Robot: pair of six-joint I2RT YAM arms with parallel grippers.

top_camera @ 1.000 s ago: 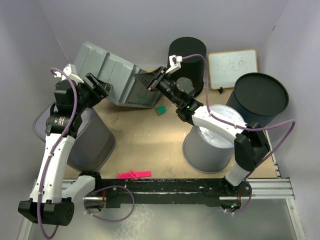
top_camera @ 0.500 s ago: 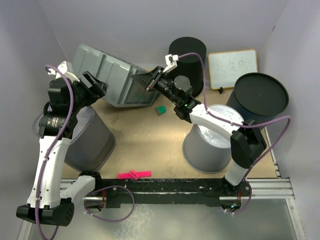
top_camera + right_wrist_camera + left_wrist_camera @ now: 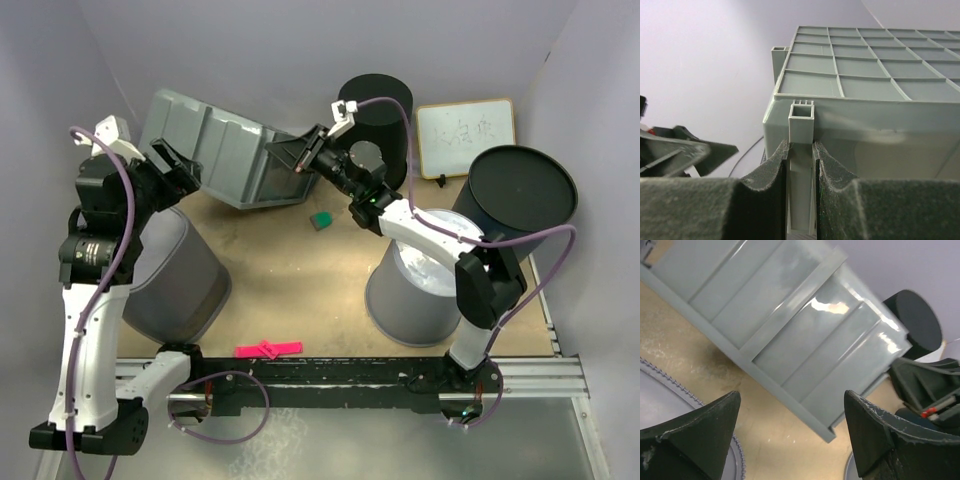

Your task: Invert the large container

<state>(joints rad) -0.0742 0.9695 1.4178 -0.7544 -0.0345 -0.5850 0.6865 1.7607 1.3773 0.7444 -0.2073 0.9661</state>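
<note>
1. At the far left of the tan table [image 3: 290, 280], the overhead camera shows you the large grey ribbed plastic container [image 3: 215, 150] tilted. The left gripper [image 3: 172, 168] is at its left end and the right gripper [image 3: 293, 158] at its right end.
2. From your left wrist, the left gripper is spread wide and grasps nothing. The container's ribbed wall lies beyond its fingers [image 3: 700, 430], lower rim off the table.
3. From your right wrist, the right gripper is clenched on a square hollow post [image 3: 801, 117] at the container's corner, below its gridded face.
</note>
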